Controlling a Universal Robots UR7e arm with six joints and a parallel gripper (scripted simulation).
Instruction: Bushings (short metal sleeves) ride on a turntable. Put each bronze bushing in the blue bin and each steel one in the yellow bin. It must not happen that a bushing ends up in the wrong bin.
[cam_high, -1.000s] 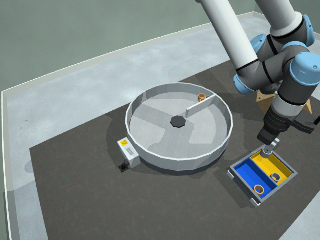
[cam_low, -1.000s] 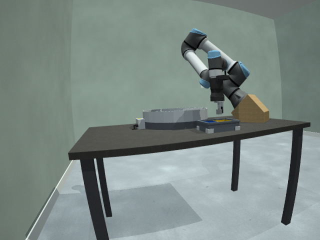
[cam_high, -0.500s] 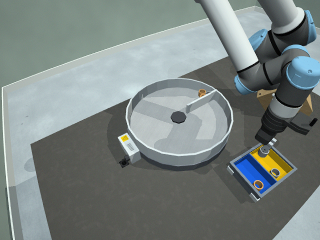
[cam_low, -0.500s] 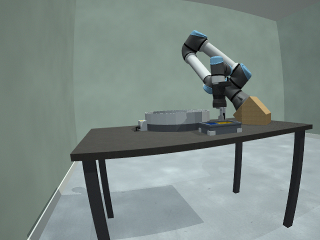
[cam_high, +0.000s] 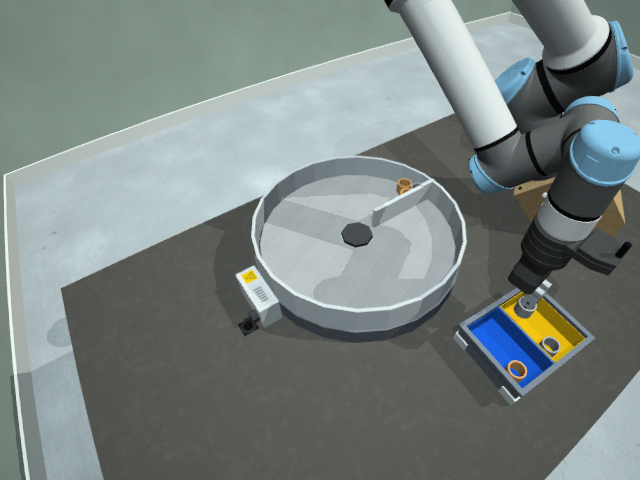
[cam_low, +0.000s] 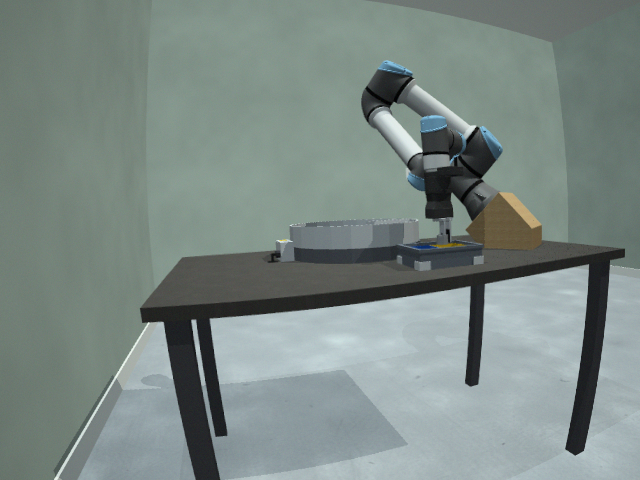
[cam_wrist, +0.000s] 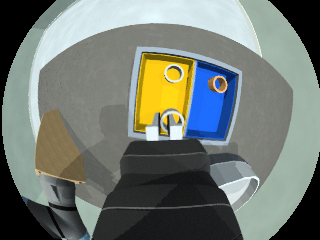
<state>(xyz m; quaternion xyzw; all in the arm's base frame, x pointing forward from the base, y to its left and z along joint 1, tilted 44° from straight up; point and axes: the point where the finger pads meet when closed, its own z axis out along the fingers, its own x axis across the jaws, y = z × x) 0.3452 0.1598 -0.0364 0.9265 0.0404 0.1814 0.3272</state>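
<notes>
Elbow folded high, wrist pointing straight down, the gripper (cam_high: 532, 299) grasps a steel bushing (cam_high: 526, 306) inside the yellow bin (cam_high: 568, 326).

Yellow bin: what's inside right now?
One steel bushing lies loose in the yellow bin. A second steel bushing hangs over its far end, gripped in the claw. The floor under that one is hidden. The bronze bushing is in the blue bin.

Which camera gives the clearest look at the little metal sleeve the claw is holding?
The top view: the steel bushing shows whole in the gripper, above the yellow bin. The wrist view shows only its ring between the fingers; the exterior view shows it tiny.
</notes>
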